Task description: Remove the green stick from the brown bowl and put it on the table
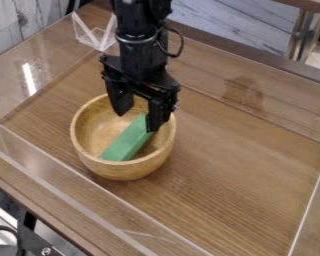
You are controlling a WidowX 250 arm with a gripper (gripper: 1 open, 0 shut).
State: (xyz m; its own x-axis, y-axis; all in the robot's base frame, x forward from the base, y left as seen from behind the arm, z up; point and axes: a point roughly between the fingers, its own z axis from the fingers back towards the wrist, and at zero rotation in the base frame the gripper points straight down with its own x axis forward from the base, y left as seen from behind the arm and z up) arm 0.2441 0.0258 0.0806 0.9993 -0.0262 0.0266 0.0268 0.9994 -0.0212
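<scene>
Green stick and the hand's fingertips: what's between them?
Nothing separate visible between the hand and the green stick in the camera view; one fingertip overlaps its upper end.

Arm (141, 30) cut off by top edge. Part of brown bowl's (83, 140) far rim hidden behind the fingers (152, 122). Green stick's (123, 145) upper end partly covered by same; contact with it can't be told. Black cable (5, 232) at lower left runs out of frame. Tabletop (243, 150) cut by bottom edge. Clear object (91, 36) near top left partly blocked by arm, shape unclear.
</scene>
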